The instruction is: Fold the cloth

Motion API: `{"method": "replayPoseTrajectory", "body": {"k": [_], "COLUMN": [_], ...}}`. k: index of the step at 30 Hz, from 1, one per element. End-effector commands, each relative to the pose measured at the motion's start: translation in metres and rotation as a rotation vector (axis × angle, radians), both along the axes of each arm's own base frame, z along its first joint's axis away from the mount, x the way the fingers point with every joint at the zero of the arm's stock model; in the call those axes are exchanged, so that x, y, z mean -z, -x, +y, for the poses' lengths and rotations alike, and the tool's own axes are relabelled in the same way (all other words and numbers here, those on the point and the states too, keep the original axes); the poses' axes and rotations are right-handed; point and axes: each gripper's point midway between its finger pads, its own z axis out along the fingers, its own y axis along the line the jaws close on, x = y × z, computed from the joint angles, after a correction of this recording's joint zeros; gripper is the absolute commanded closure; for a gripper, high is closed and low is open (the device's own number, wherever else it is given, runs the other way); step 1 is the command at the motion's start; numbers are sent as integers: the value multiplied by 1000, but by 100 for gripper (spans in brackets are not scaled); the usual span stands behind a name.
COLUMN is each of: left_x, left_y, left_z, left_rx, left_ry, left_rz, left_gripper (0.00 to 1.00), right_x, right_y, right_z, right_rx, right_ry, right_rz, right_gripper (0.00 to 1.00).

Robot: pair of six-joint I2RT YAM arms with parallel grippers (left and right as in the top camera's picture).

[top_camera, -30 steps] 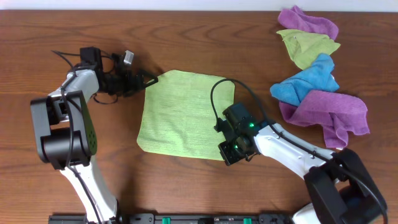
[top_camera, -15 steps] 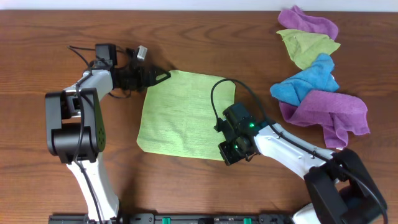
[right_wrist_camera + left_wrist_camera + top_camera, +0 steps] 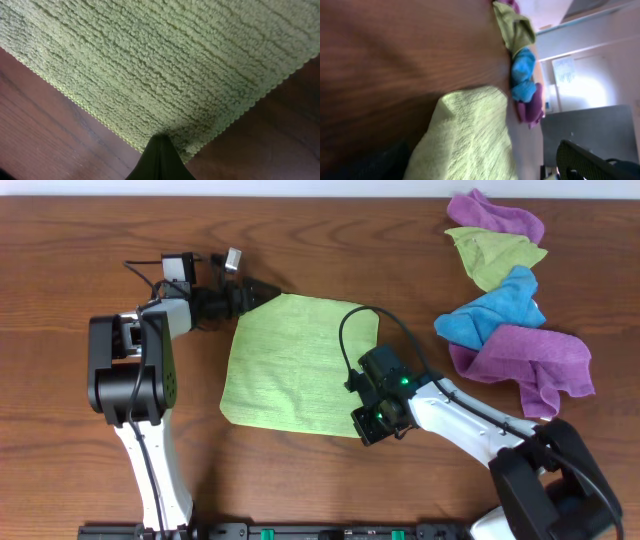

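Change: the left gripper [image 3: 268, 290] has slid right along the table [image 3: 330, 240] to the cloth's [image 3: 300, 365] upper-left corner; the right arm is unmoved.
Left gripper: wide open, holding nothing.
Right gripper [image 3: 160, 150]: fingers pinched together on the cloth's lower-right hem.
Cloth: green, flat, frame centre.
Around: pile of cloths [image 3: 500, 310], upper right, well apart.
In the way: a black cable [image 3: 345, 330] loops over the cloth's right edge.

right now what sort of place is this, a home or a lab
Probably a robotics lab bench, not a home: two robot arms stand at a wooden table, a green cloth lies spread flat with a pile of spare cloths nearby, and the left wrist view shows pale, office-like walls.
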Motion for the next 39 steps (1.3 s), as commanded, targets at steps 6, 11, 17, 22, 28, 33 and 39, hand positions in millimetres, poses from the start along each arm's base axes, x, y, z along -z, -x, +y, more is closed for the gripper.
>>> {"method": "replayPoseTrajectory", "body": {"k": [6,11,17,22,28,33,39], "left_x": [-27,-37,-52,-62,-100,-109,-109], "left_y": [1,3,0,-5,-9,-12,-44], "left_z": [-7,-8,5,28,31,46,85], "left_rx": [68,99,110,85,93,70,-154], "left_ry": [133,162,188,208,192,175,130], "left_rz": [27,9,-38,-28,-161,-243,-326], "left_gripper": [5,4,4,4,4,4,4], "right_x": [31,31,31,29,-15,-63,-104], "right_y": [32,32,32,26,-27,-56,-66], "right_z": [-29,-29,-29,-27,-19,-7,-1], "right_rx": [-2,-2,-2,51,105,103,98], "right_ry": [146,145,145,150,172,135,92], "right_rz": [95,94,94,90,-74,-186,-249], "right_gripper": [98,99,98,99,99,99,85]}}
